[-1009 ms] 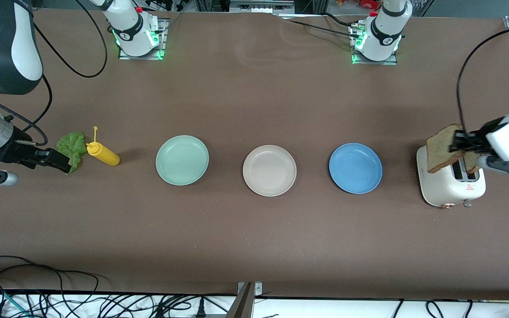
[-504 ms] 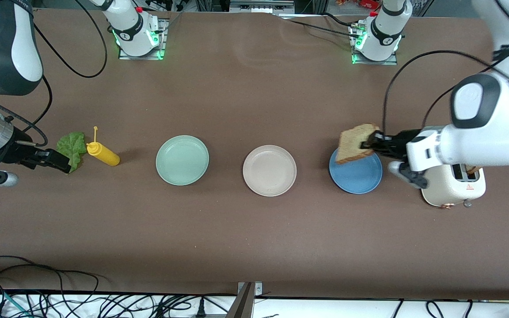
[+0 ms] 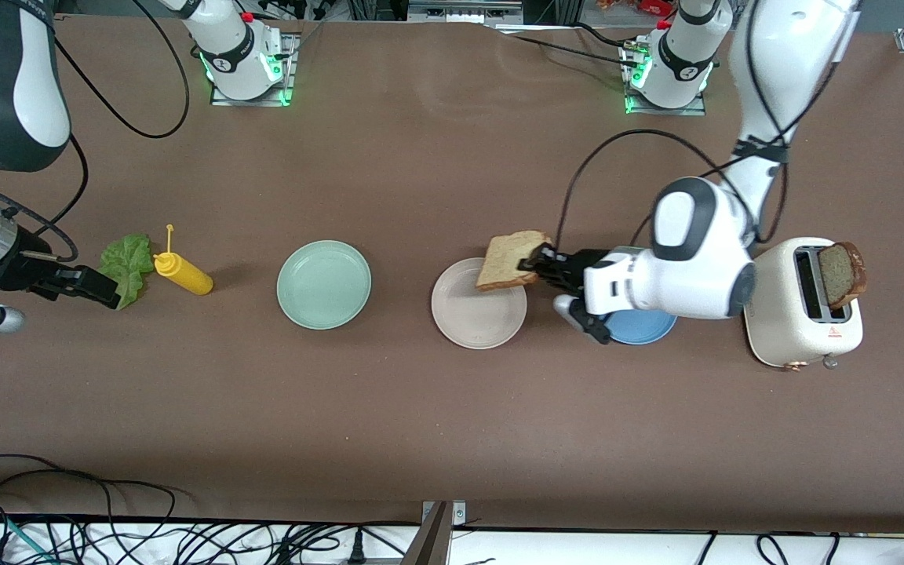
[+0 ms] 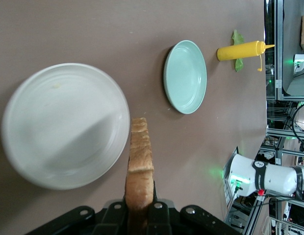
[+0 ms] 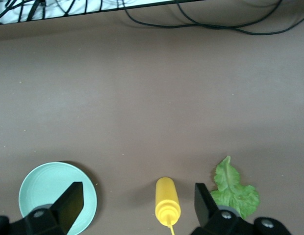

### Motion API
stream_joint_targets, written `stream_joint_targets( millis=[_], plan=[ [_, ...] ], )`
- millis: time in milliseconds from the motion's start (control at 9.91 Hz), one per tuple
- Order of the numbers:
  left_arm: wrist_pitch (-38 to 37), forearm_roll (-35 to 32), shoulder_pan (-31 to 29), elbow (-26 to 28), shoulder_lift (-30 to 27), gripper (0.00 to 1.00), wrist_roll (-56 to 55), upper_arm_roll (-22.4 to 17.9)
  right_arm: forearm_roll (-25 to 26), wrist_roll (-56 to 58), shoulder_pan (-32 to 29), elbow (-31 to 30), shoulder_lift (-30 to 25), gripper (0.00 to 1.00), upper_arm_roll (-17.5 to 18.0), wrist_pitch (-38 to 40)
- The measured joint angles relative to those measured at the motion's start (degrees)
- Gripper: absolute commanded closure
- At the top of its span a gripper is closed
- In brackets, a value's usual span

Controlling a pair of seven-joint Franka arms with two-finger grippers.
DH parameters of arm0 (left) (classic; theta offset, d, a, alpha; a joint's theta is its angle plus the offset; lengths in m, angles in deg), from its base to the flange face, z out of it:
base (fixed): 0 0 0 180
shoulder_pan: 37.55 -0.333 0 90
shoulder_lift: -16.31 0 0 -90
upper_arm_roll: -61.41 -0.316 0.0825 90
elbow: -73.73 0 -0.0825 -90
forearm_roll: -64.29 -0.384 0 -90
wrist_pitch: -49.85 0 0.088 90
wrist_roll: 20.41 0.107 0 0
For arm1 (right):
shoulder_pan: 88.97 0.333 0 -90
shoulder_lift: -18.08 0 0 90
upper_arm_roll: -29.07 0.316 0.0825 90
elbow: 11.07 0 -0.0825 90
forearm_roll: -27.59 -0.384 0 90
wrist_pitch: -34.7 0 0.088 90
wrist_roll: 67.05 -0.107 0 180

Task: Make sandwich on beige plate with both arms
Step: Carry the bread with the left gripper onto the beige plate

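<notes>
The left gripper [image 3: 537,261] carried a bread slice [image 3: 508,260] over the rim of the beige plate [image 3: 477,314], on the edge toward the left arm's end of the table, with the slice on edge, not yet flat. No sandwich existed yet: the plate was bare, a second slice [image 3: 843,273] stood in the toaster [image 3: 797,314], and the lettuce leaf [image 3: 127,263] lay by the yellow squeeze bottle [image 3: 183,272] near the right arm's end.

To do this step well, prob. best to bring the slice over the plate's centre, tip it flat, lower it close to the dish before release, so it lands inside the rim w/o sliding off. Letting go from height or on edge risked it rolling off.

Fingers: the left pair was pinched tight on the slice's crust edge, seen end-on in the left wrist view. The right gripper [image 3: 91,284] waited over the table just beside the lettuce, its pads [image 5: 71,200] spread wide, holding nothing and, as far as could be told, touching nothing. Mint-green plate [image 3: 323,284] and blue plate [image 3: 640,326] sat unused either side of the beige one.
</notes>
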Motion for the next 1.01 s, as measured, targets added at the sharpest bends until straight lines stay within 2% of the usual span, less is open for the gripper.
stream_joint_targets(
  millis=[403,706,1009],
  plan=[
    [8.7,3.0,3.8,-0.3,5.4,1.00,-5.6,0.0,0.0,4.0,-6.9,-0.2,3.6,0.00,-0.3,0.0],
    [9.7,3.5,4.6,-0.8,6.2,1.00,-14.2,-0.1,0.0,5.6,-9.1,-0.2,5.9,0.00,-0.3,-0.1],
    [11.9,3.6,4.6,-0.9,7.6,1.00,-15.0,-0.2,-0.1,6.1,-9.7,-0.2,7.3,0.00,-0.3,-2.6]
  ],
)
